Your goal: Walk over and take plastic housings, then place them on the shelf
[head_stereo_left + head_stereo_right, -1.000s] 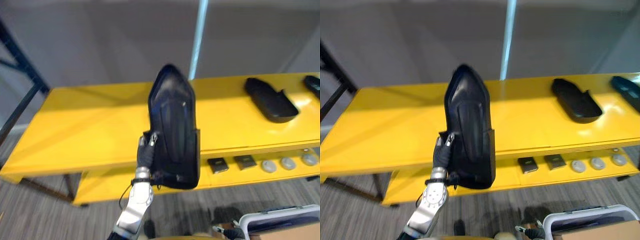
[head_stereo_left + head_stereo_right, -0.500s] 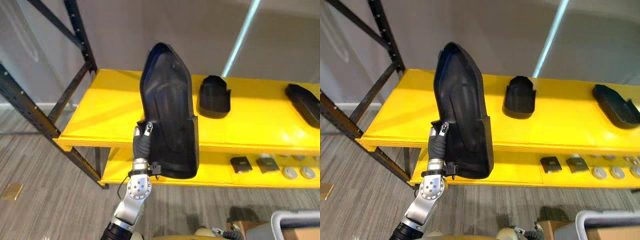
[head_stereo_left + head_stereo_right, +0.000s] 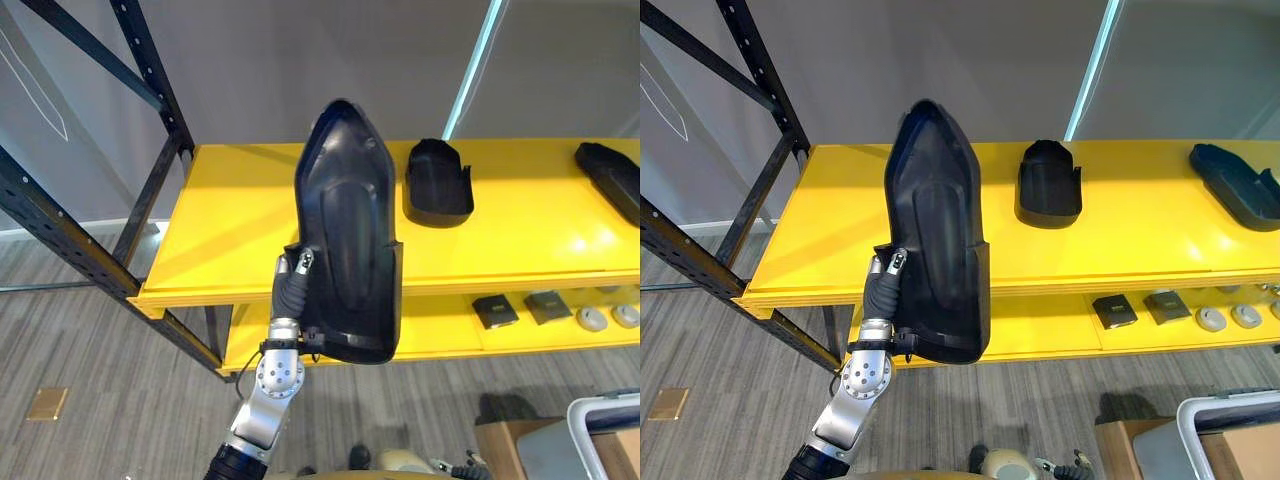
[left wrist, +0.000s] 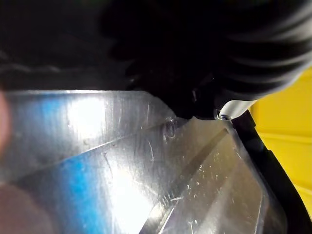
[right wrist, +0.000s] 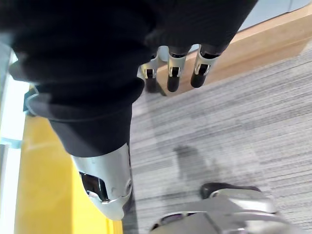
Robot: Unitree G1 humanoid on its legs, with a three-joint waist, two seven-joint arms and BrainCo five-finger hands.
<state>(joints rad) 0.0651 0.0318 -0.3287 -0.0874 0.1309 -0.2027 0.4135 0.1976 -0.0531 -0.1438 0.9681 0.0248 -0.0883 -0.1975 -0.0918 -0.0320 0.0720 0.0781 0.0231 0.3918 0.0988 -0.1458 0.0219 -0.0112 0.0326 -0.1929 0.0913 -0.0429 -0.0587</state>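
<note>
Left hand (image 3: 292,288) is up in front of the shelf (image 3: 230,235), gripping the big black housing (image 3: 345,230) by its lower left rim; thumb (image 3: 302,265) clamped on the edge, the other fingers hidden behind the shell; the housing stands on end in the air, long axis vertical, pointed tip up, blunt open end down, seemingly short of the shelf's front lip; the top board lies beyond it, bare yellow to its left, a small housing (image 3: 438,182) to its right, a long housing (image 3: 610,183) cut off at the far edge; I'd say it must go forward and tip flat; right hand (image 5: 174,68) hangs low over the floor (image 5: 234,126), fingers loose, holding nothing; from the left wrist the grip itself is hard to make out.
</note>
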